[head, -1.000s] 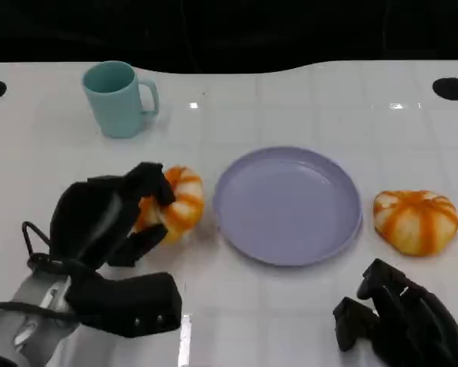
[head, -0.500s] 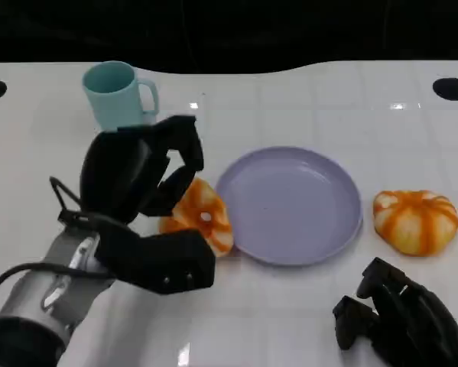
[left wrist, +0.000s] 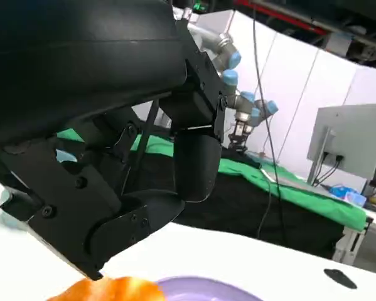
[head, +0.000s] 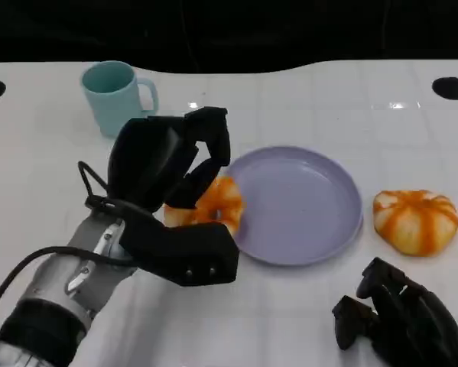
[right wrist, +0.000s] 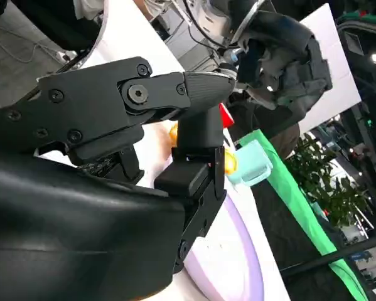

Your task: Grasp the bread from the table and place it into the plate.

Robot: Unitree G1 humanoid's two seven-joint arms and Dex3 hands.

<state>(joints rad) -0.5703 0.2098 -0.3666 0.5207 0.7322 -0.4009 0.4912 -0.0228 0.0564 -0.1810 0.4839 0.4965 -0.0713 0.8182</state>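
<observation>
One bread (head: 213,205) sits on the table below the left hand (head: 164,172), which holds nothing; since a second ago the hand has risen and both have moved right, so the bread now overlaps the left rim of the plate (head: 305,202). Right hand (head: 401,321) rests near the front right edge, fingers curled in, holding nothing. Counted: two breads, the second (head: 416,220) right of the plate; one plate; one cup (head: 118,95) near the back left.

The left hand (head: 171,164) is raised above the table — its silver forearm (head: 64,294) reaches in from the near left corner, fingers (head: 209,138) curled in and closed above the bread (head: 213,205), holding nothing. The right hand (head: 401,321) rests at the table's near right corner — fingers curled in, holding nothing.
</observation>
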